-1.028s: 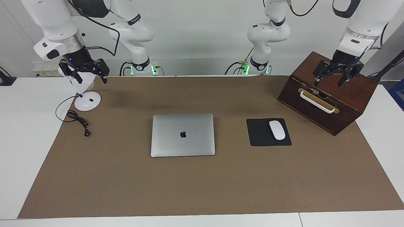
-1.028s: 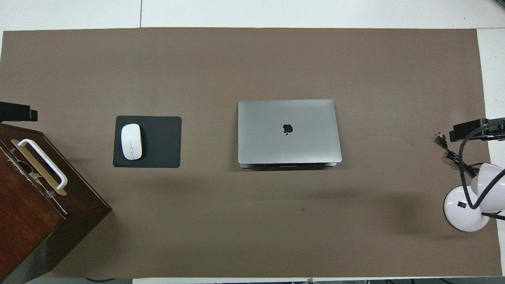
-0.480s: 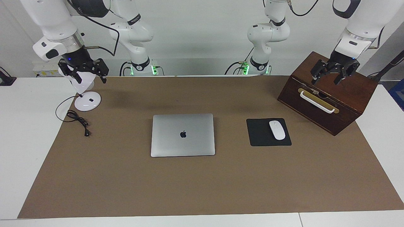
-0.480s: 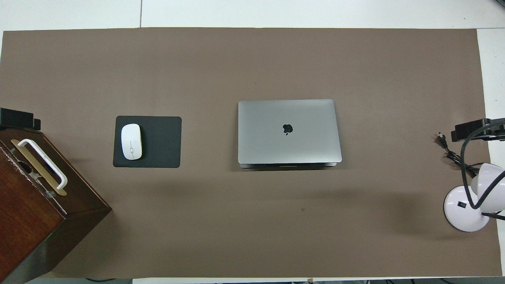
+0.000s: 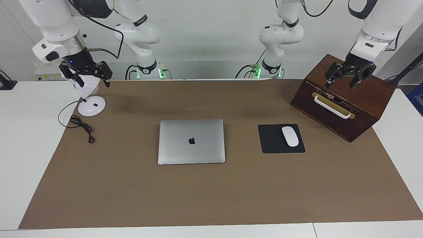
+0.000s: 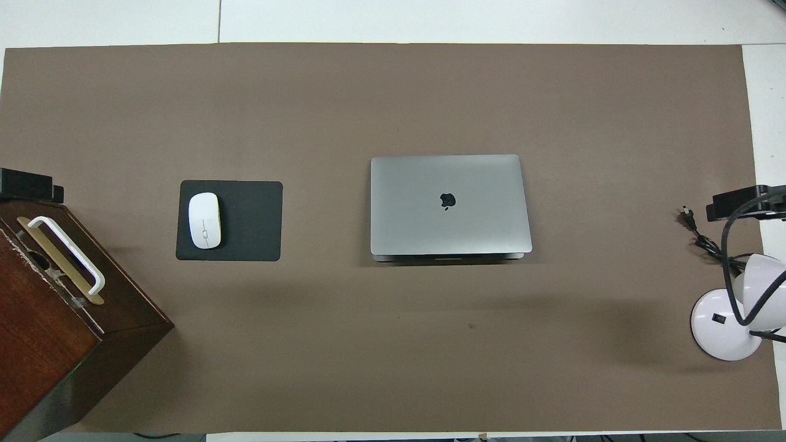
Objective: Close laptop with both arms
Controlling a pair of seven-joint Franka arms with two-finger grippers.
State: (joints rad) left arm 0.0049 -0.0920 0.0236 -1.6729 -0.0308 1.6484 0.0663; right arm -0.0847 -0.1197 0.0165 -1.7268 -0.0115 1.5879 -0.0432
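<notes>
The silver-grey laptop [image 5: 191,141] [image 6: 450,204] lies in the middle of the brown mat with its lid down flat and the apple logo facing up. My right gripper [image 5: 89,78] [image 6: 746,201] hangs open in the air over the white desk lamp at the right arm's end of the table, well apart from the laptop. At the left arm's end, my left gripper [image 5: 340,83] [image 6: 27,184] hangs open over the top of the wooden box. Neither gripper holds or touches anything.
A white mouse [image 5: 290,136] rests on a black mouse pad [image 5: 272,143] beside the laptop. A dark wooden box [image 5: 343,99] with a white handle stands at the left arm's end. A white lamp [image 5: 91,106] and black cable [image 5: 82,127] sit at the right arm's end.
Both grippers have moved only a little. The laptop has not moved.
</notes>
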